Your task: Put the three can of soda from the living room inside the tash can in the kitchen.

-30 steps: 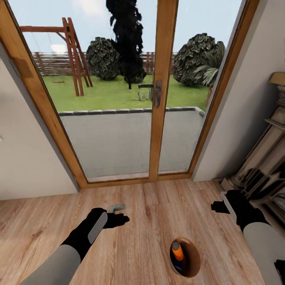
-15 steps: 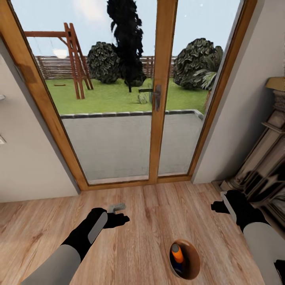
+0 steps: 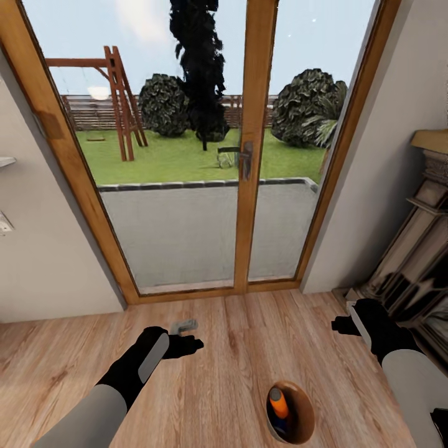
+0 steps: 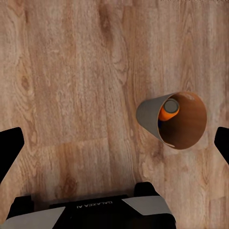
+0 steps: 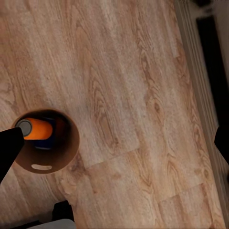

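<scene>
Moved: the whole view has tipped and slid a little since a second ago, so more of the wall on the left and less of the floor at the front shows; that is the robot's head or base shifting. The arms sit in the same places in the head view.
Bin: the tash can (image 3: 291, 412) stands on the wood floor between the two arms, near the robot's front, close to the glass garden doors (image 3: 205, 162).
Cans: an orange can of soda (image 3: 278, 402) lies inside the bin, with something dark blue under it that looks like a second can; I cannot make out a third from here.
Left gripper (image 3: 184, 345): held low over the planks, nothing in it; in the left wrist view its fingertips (image 4: 10, 148) stand wide apart.
Right gripper (image 3: 341, 324): also carrying nothing; in the right wrist view its fingertips are spread.
Progress: at least two cans seem binned, but this is not the kitchen, so the bin has yet to get there.
</scene>
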`<state>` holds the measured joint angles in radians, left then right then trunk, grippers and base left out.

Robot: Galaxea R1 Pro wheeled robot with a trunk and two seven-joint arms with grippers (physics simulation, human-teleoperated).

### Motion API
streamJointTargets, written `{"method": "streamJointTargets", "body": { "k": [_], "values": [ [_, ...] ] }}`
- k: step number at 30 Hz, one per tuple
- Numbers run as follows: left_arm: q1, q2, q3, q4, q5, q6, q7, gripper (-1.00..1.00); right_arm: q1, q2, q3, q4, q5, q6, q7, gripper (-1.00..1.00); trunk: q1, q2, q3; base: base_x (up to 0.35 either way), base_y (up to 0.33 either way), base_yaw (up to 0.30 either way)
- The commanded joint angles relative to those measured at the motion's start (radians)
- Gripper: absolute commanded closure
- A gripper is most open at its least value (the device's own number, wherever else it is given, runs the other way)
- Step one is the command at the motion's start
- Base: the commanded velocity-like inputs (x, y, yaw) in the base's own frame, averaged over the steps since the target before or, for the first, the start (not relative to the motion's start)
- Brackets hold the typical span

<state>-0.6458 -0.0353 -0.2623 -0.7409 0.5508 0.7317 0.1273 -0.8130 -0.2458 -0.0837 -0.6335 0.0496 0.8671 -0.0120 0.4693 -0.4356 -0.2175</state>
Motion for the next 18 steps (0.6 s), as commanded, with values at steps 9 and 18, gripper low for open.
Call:
{"method": "streamJointTargets", "body": {
  "k": [9,18],
  "values": [
    [0.000,0.000,0.000,0.000,0.000,0.000,0.000,-1.00,0.000,-0.001,0.001,0.000,0.001,-0.001,0.000,-1.00,-0.019,0.036,0.030,0.000,0.000,0.000],
    [0.000,-0.005,0.000,0.001,0.000,0.000,0.000,-1.00,0.000,0.000,0.001,0.000,0.001,-0.002,0.000,-1.00,-0.019,0.036,0.045,0.000,0.000,0.000]
  ]
}}
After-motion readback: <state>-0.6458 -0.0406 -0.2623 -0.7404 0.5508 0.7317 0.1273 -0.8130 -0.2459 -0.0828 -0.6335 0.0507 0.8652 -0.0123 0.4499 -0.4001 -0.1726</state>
